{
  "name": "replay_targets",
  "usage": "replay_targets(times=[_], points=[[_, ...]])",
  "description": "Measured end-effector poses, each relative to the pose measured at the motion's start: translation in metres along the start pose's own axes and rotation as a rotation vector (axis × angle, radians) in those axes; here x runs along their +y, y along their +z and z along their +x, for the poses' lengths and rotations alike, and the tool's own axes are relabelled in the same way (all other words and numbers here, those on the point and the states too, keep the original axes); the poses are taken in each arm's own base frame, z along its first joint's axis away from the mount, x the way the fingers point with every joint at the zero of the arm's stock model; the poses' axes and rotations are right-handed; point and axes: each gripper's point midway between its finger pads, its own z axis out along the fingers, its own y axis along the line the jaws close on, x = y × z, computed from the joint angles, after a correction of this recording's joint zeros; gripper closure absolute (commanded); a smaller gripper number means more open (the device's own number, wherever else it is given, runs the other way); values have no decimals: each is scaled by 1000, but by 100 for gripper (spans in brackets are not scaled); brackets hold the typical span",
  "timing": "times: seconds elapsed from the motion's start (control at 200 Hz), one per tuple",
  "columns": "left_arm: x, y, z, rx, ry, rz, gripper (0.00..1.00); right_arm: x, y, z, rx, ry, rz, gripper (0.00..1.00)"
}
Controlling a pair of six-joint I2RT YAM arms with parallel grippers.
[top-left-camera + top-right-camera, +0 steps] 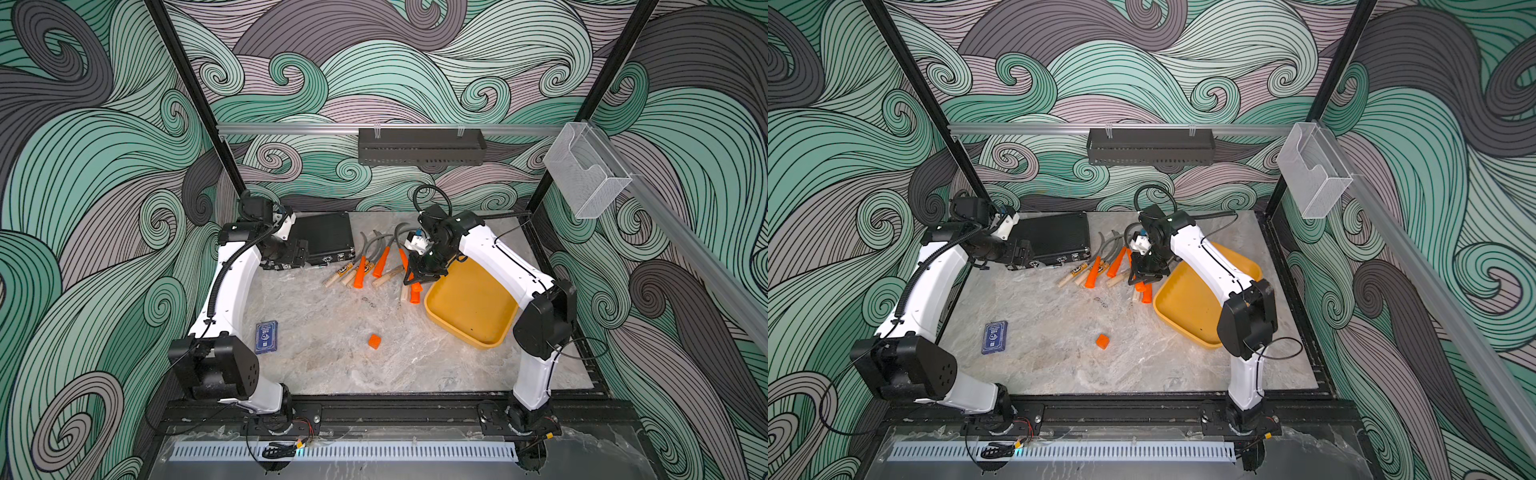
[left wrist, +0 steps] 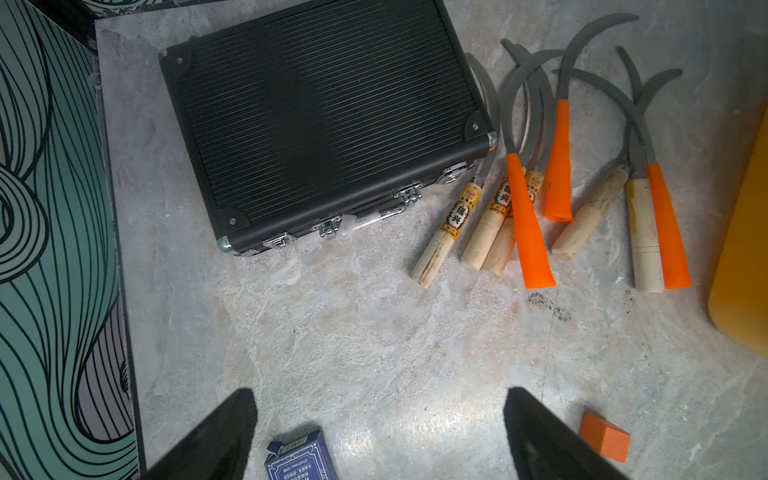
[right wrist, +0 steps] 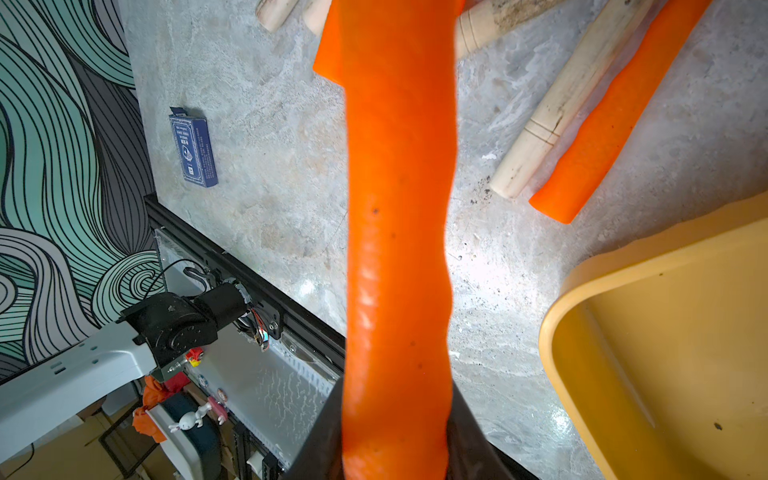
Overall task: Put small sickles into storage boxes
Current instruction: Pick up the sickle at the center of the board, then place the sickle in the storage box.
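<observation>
Several small sickles (image 1: 365,266) (image 1: 1096,270) with curved grey blades lie in a loose pile at the back middle of the table, some with orange handles and some with pale wooden ones (image 2: 528,220). The yellow storage box (image 1: 469,307) (image 1: 1187,316) sits to their right with nothing in it. My right gripper (image 1: 415,284) (image 3: 397,432) is shut on the orange handle of one sickle (image 3: 399,208), between the pile and the box's near corner (image 3: 582,282). My left gripper (image 1: 297,257) (image 2: 380,399) hangs open over bare table, in front of the black case.
A black ribbed latched case (image 1: 324,241) (image 2: 324,124) lies at the back left. A blue card box (image 1: 266,336) and a small orange cube (image 1: 374,341) lie nearer the front. A clear bin (image 1: 586,170) and a black rack (image 1: 419,147) hang on the walls.
</observation>
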Motion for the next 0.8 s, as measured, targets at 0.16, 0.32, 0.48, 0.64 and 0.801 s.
replay_targets(times=[0.16,0.32,0.48,0.64,0.801], points=[[-2,0,-3,-9,-10,14,7,-6,-7,14,-3,18,3,91],[-5,1,-6,-15,-25,36,7,-15,-19,22,-30,53,2,91],[-8,5,-6,-9,-44,57,7,-30,-29,32,-59,110,6,91],[-8,6,-13,-16,-47,61,7,-49,-37,41,-83,180,29,91],[-8,5,-16,-28,-45,63,7,-71,-43,50,-107,254,58,91]])
